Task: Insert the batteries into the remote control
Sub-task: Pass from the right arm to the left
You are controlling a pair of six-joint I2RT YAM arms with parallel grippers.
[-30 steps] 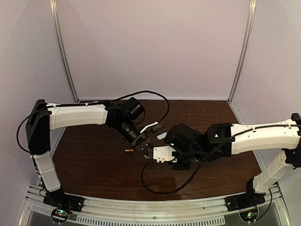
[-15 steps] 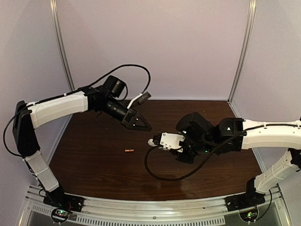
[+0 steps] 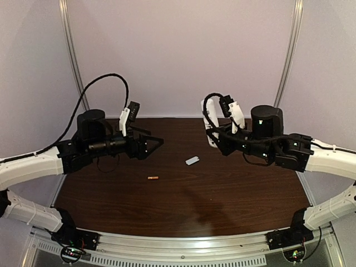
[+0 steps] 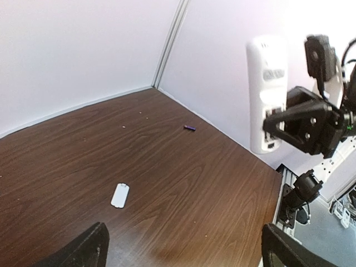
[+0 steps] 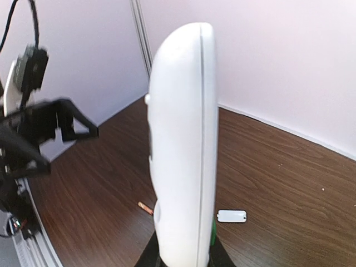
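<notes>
The white remote control [image 3: 211,125] stands upright in the air over the back of the table, with my right gripper [image 3: 216,138] shut on its lower end. In the right wrist view the remote control [image 5: 181,150] fills the middle, edge-on, its base between the jaws of the right gripper [image 5: 183,260]. One orange-red battery [image 3: 153,178] lies on the table, and this battery [image 5: 145,208] is also in the right wrist view. My left gripper [image 3: 152,147] hovers open and empty at the left. Its fingertips [image 4: 83,250] frame bare wood, with the remote control [image 4: 267,94] far ahead.
A small white cover piece [image 3: 192,161] lies flat mid-table, the same cover piece [image 4: 120,195] also showing below my left gripper. A tiny purple thing [image 4: 189,128] lies near the right wall. The brown table [image 3: 233,194] is walled on three sides.
Both arms pulled apart from the table's middle and rose. The left gripper opened wide and withdrew to the left. The right gripper carried the remote up and back, now upright. The battery stayed put.
</notes>
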